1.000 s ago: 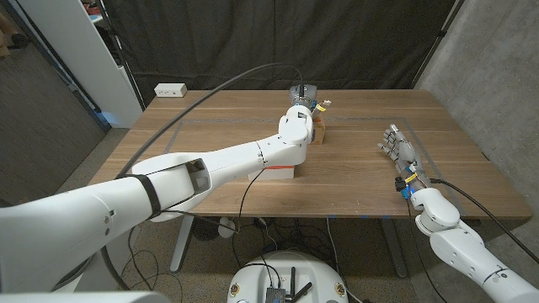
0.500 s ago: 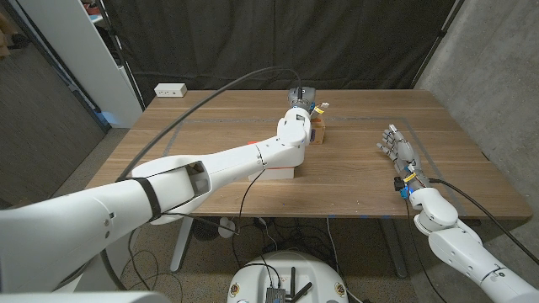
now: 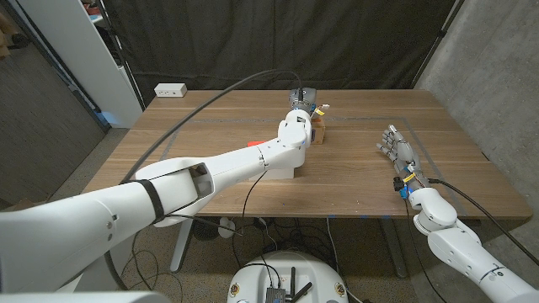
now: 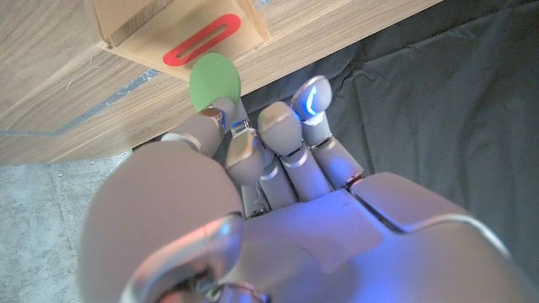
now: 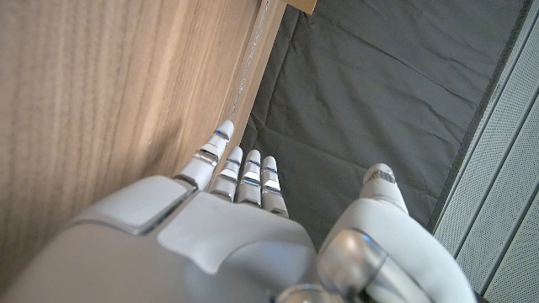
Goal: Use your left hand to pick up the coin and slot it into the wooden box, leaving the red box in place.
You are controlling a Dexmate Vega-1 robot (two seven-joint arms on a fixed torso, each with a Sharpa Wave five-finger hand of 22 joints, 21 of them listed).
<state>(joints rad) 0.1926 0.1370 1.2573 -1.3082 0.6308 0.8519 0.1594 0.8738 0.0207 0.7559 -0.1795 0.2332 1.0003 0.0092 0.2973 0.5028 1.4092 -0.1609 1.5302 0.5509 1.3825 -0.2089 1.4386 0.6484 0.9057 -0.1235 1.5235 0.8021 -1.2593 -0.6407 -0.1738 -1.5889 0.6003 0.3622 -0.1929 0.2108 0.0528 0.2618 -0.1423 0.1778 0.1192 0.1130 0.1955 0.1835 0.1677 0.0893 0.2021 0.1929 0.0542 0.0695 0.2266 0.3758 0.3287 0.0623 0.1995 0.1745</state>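
Left hand (image 4: 278, 160) is the one doing the work: it pinches the green coin (image 4: 214, 81) at its fingertips, and the wrist view puts the disc's edge just beside the red-ringed slot (image 4: 202, 45) on the wooden box (image 4: 181, 29), not yet inside it. Whether coin and box are already touching I cannot tell. In the head view the long left arm (image 3: 210, 172) reaches across the bench (image 3: 210, 126) to the far middle, where the wooden box stands and the hand hangs over it.

So the pick-up looks done, and the carry to the box as well. What is left, by my judgement, is the fine part: turning the coin so its edge lines up with the length of the slot, pushing it through, then letting go and drawing the arm away. The disc now sits a little off the slot's long side, so some correction seems needed first.

Under the left forearm, a sliver of the red box (image 3: 253, 146) shows, with a white box (image 3: 280, 172) just beside it on the near side; the red one appears undisturbed, though the arm passes close above it.

Right hand (image 3: 396, 145) waits at the right side of the bench, fingers extended and apart, holding nothing
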